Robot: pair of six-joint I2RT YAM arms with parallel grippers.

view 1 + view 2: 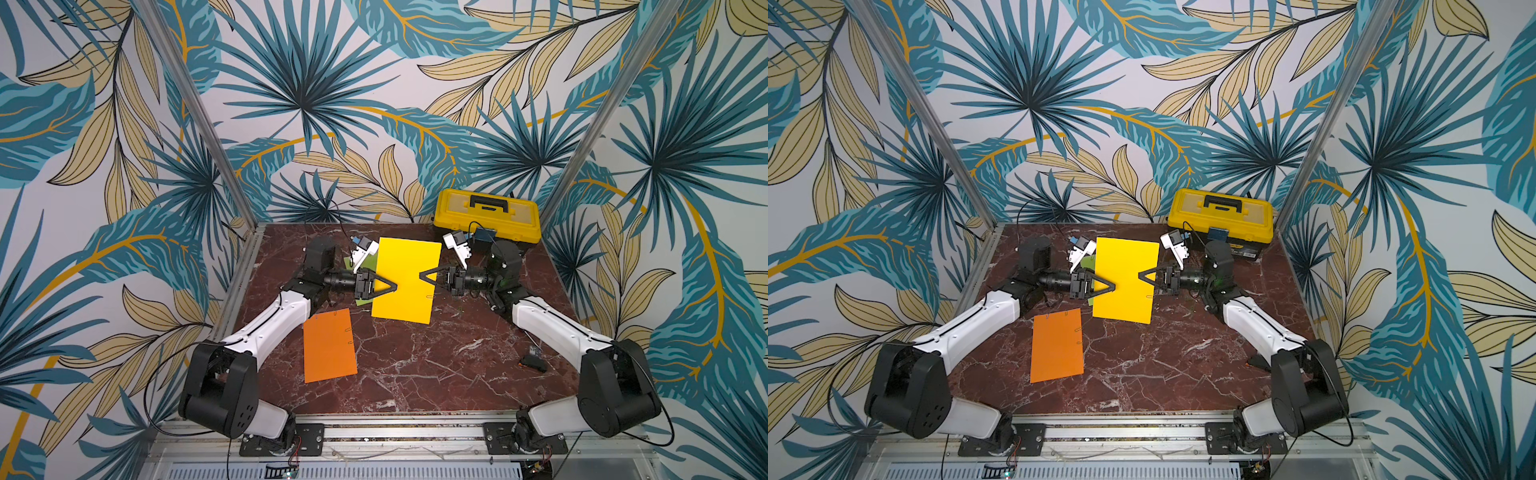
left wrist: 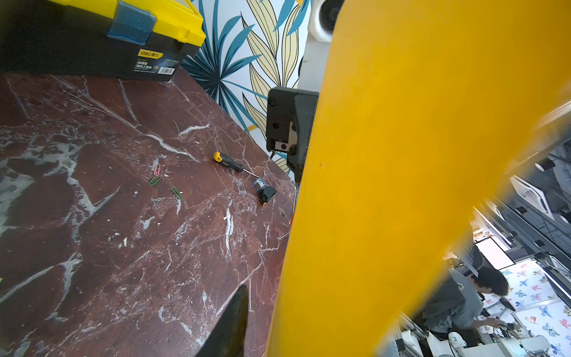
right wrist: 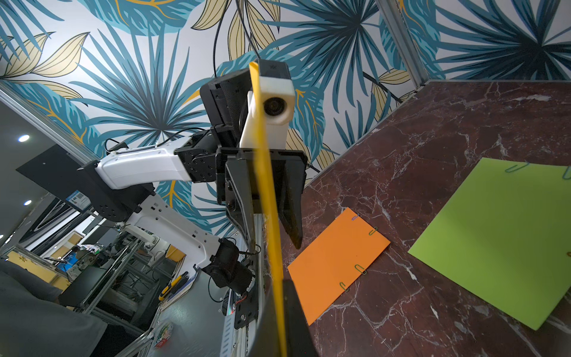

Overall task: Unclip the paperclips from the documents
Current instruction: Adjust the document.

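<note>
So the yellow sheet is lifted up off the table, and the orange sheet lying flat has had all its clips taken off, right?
Not quite. The yellow sheet is lifted up off the table, but the orange sheet lying flat has not had all its clips taken off. The right wrist view shows several paperclips along its edges.
</note>
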